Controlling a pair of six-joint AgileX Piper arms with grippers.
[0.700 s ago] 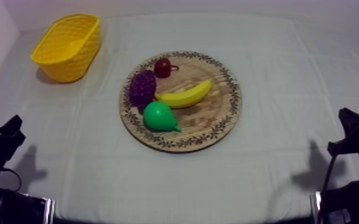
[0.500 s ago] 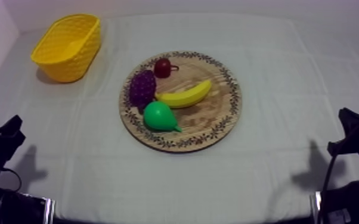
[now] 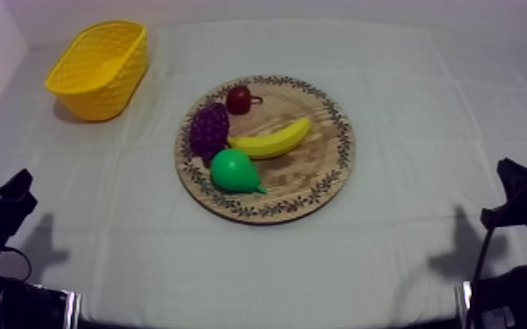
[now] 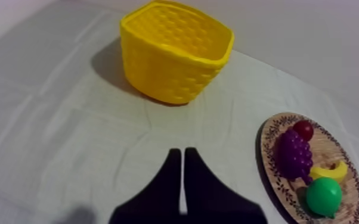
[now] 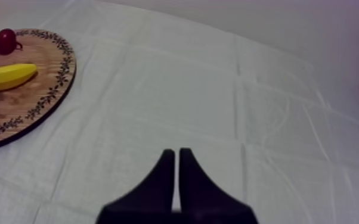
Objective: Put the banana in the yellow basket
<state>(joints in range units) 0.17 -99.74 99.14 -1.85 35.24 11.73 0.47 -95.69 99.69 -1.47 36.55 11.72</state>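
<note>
banana [image 3: 271,140]: I see it flat on board [image 3: 319,171], beside pear [image 3: 232,171]
axis: one tip at grapes [image 3: 208,129], other toward rim away from basket [image 3: 101,96]
left pincer [image 4: 182,152]: pressed together, facing basket
right pincer [image 5: 176,152]: pressed together

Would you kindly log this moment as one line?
left gripper: shut, empty | right gripper: shut, empty | banana: on wooden board | yellow basket: empty

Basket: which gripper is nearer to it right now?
Left. The left gripper sits on the basket's side, facing it; the right gripper rests on the opposite side, beyond the board.
</note>
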